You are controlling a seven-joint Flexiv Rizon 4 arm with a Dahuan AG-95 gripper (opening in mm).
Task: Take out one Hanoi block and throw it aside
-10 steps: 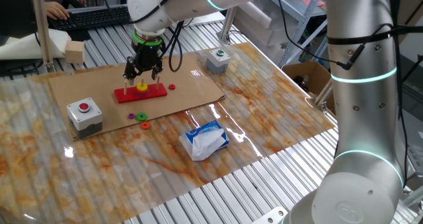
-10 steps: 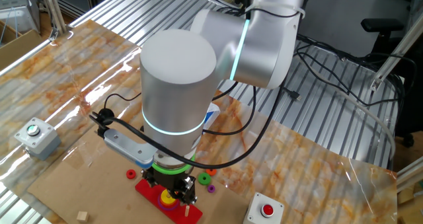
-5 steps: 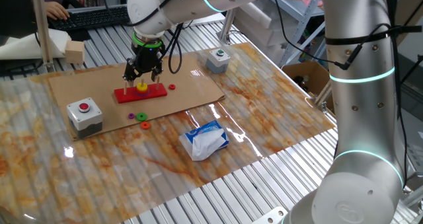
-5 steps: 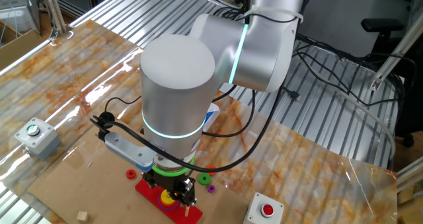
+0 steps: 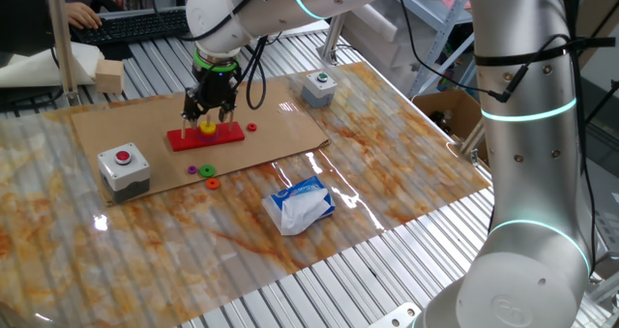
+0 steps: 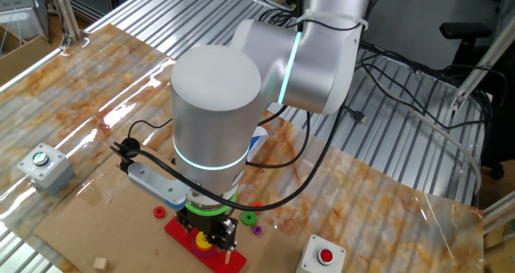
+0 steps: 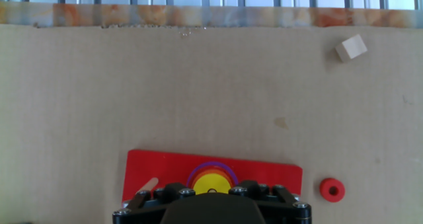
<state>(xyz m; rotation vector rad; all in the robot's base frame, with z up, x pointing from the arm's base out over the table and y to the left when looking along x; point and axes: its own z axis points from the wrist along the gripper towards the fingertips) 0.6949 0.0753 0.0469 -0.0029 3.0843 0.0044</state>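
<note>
We are seeing the gripper hanging straight over the red base, its fingers flanking the Hanoi block, though we cannot tell whether they are pinching it or standing apart. The yellow Hanoi block is sitting on a red disc over a purple one at the base's middle, a bare wooden peg standing beside it. Lying outward on the cardboard sheet are a red ring, a wooden cube, a green ring, and a red-button box.
</note>
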